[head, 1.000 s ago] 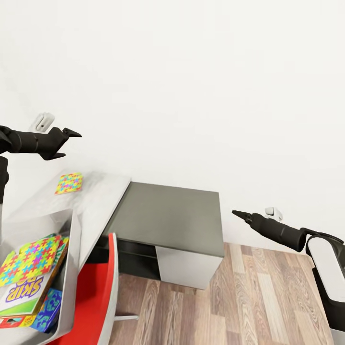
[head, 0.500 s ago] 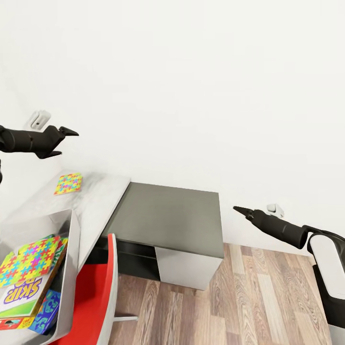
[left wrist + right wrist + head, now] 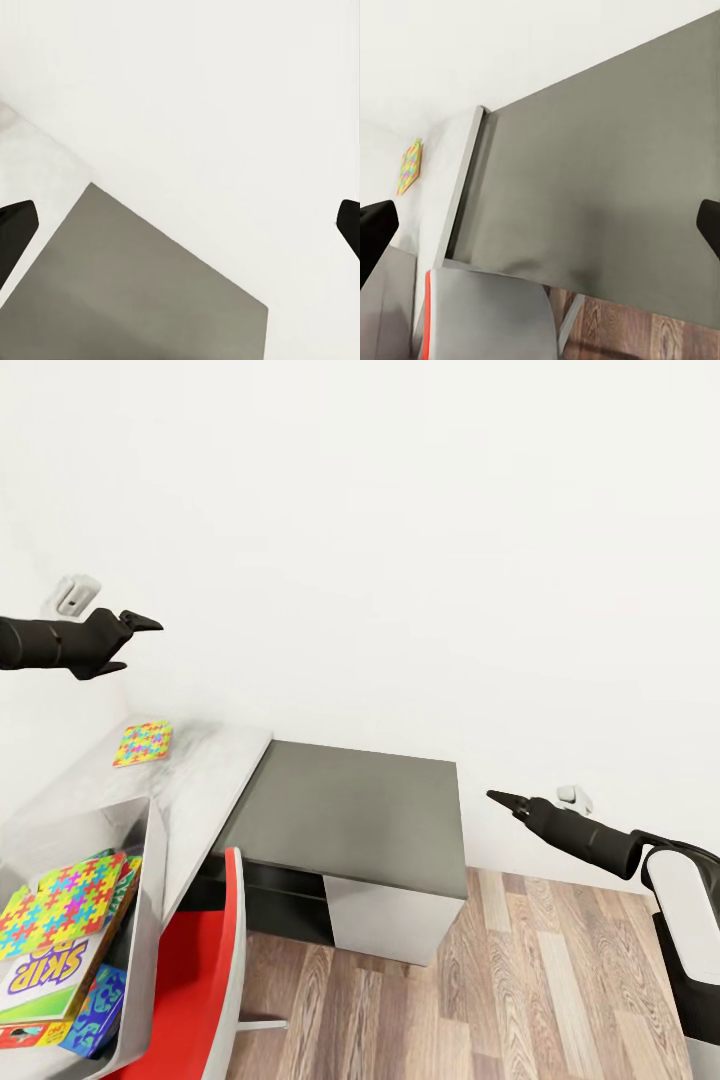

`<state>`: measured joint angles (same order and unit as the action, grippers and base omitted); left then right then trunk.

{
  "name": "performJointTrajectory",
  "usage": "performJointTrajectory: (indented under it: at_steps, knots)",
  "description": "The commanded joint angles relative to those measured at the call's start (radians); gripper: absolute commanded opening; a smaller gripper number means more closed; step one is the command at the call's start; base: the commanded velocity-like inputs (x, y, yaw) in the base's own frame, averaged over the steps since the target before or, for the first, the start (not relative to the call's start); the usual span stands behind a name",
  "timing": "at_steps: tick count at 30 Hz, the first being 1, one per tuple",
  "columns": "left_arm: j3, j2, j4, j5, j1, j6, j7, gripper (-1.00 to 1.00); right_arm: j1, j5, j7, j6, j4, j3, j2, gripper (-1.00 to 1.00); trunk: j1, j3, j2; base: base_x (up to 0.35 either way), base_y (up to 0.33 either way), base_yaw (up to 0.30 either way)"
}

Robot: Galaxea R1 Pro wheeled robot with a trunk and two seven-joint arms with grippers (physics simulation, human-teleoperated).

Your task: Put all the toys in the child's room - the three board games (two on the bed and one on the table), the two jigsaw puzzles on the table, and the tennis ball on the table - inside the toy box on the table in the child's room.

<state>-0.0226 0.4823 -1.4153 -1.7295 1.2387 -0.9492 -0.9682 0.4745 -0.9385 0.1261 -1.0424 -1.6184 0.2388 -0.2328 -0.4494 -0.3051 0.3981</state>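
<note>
Left claw rose above puzzle.

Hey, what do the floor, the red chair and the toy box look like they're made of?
Floor: wood planks, visible grain, satin sheen. Red chair: probably moulded plastic, uniform glossy red, pale edge. Toy box: thin flat light grey walls, perhaps card or plastic; the render leaves it open.

One jigsaw puzzle on the table; another in the toy box.

Child's room: toy box of board games (red chair alongside).
</note>
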Motion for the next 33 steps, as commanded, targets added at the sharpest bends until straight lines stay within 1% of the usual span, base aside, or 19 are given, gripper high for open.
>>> performJointTrajectory:
  at_steps: [1,25,29,33]
  knots:
    - [-0.001,0.001,-0.001,-0.009,0.001,0.000,-0.010,1.00,0.001,0.010,0.010,-0.005,0.000,0.001,0.000,1.00,-0.001,-0.002,0.002,0.000,0.000,0.000]
    - [-0.002,0.000,0.001,-0.009,0.001,0.000,-0.010,1.00,0.001,0.010,0.010,-0.005,0.000,0.000,-0.001,1.00,-0.001,-0.002,0.002,0.000,0.000,0.000]
    - [-0.003,0.011,-0.003,-0.009,0.010,0.010,-0.010,1.00,-0.011,0.000,0.011,-0.005,0.002,0.015,-0.020,1.00,-0.001,-0.002,0.002,0.000,0.000,0.000]
    - [-0.004,0.015,-0.004,-0.009,0.012,0.015,-0.010,1.00,-0.017,-0.006,0.011,-0.005,0.003,0.025,-0.027,1.00,-0.001,-0.002,0.002,0.000,0.000,0.000]
